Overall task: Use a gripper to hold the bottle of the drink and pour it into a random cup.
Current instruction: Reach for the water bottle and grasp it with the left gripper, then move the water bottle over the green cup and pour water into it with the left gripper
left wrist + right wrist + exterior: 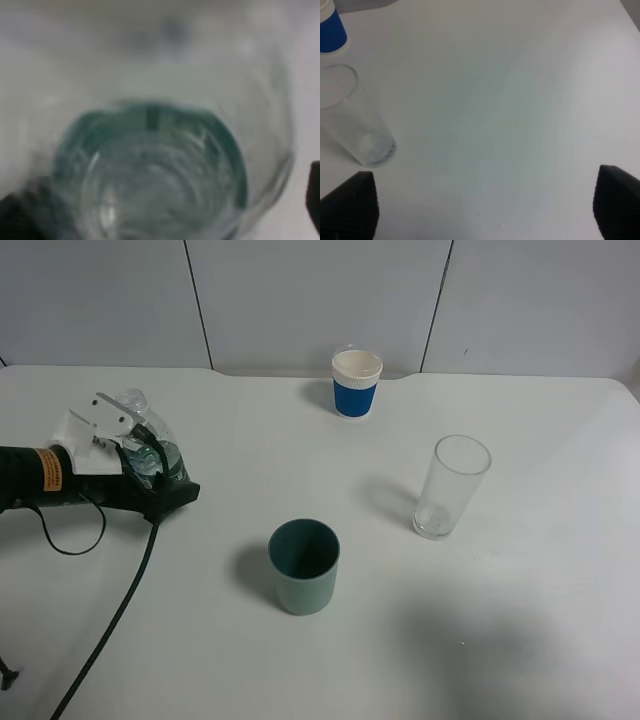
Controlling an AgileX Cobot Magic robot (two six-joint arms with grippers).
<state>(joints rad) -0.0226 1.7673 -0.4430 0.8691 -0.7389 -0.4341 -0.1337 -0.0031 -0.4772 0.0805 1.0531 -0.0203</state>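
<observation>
Left black two-finger gripper (158, 465) sat at the left edge of the high view, on a thick black arm with an orange label (50, 470) and a white bracket (95, 435); fingers were apart, one on each side of the small clear plastic bottle with the dark green label (137, 405); left wrist view was blurred and filled by the bottle, with a gap visible between one dark finger (315, 195) and the bottle wall; could not tell if the other finger touched; bottle stood on the white table (500, 640), uncapped, at mid-left of the frame; black cable (110, 630) trailed from the arm to the lower left; short grey-green opaque cup (304, 565) was at lower centre, well apart from the bottle, dark inside; blue-and-white paper cup (357, 383) at upper centre; tall clear glass (452, 487) at right of centre; right gripper (482, 210) seen only in its wrist view, fingers wide apart, nothing between them, glass nearby.
</observation>
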